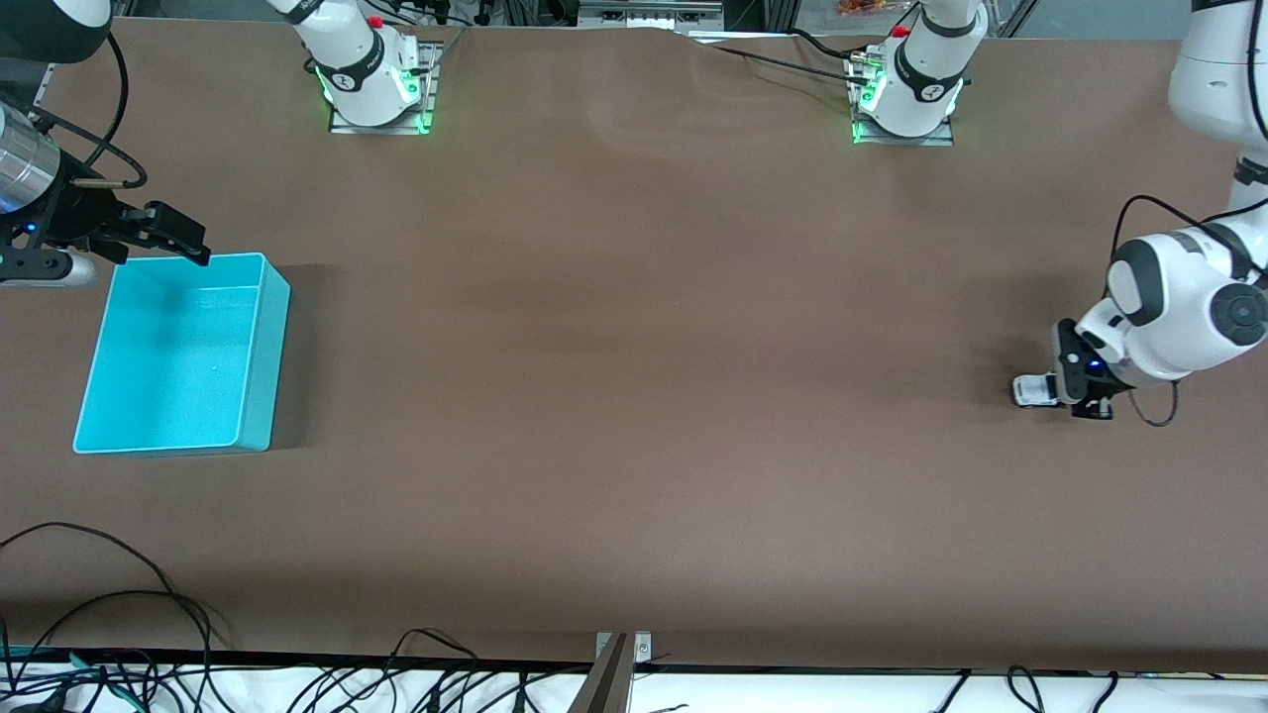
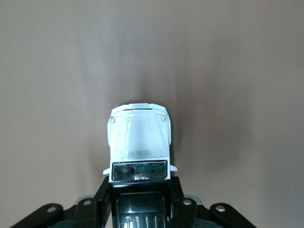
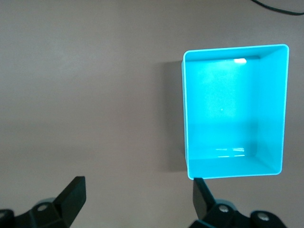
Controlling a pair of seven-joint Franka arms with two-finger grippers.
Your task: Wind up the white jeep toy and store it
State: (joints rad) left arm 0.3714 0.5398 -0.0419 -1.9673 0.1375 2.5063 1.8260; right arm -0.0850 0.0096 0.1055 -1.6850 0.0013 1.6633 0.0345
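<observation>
Left gripper (image 1: 1068, 388) pinches white jeep toy (image 1: 1034, 390) on table; right gripper (image 1: 163, 238) spread, waits over turquoise bin (image 1: 260, 337).

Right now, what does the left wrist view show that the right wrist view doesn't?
Left wrist only: the tiny white jeep toy with its black rear section, clamped in the shut left gripper. Right wrist only: the empty turquoise plastic bin and the open right gripper, holding nothing. Both: the bare brown tabletop.
</observation>
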